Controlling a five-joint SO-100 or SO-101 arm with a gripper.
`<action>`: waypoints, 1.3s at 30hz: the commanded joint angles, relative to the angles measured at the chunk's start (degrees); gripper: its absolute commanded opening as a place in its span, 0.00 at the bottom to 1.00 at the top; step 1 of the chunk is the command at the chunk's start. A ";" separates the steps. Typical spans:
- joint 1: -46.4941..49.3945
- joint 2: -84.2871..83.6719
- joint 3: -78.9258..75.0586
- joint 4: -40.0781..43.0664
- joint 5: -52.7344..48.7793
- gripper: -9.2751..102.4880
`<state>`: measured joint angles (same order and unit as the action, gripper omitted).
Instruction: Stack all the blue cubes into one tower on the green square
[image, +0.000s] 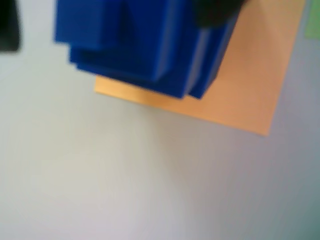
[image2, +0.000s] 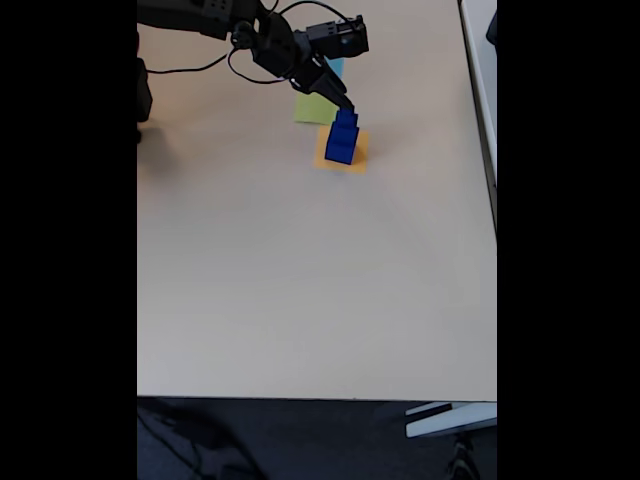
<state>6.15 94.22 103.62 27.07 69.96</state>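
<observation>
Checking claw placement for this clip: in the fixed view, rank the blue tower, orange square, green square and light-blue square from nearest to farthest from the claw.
1. Blue tower: directly under the claw.
2. Green square, then orange square: left and below, respectively.
3. Light-blue square: behind the arm, partly hidden.

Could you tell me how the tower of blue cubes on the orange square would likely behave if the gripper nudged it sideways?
The tower is tall and narrow with loosely stacked tiers, so it would probably topple or shed its top cube. It stands on the orange square, thin paper that may slide. The cubes look rigid and likely light.
</observation>
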 joint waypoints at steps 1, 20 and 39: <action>0.53 0.26 -4.04 0.00 0.70 0.24; 1.93 -2.20 -6.33 0.00 5.45 0.28; 2.20 -2.90 -7.21 1.32 5.63 0.28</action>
<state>7.91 91.05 100.55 28.12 75.06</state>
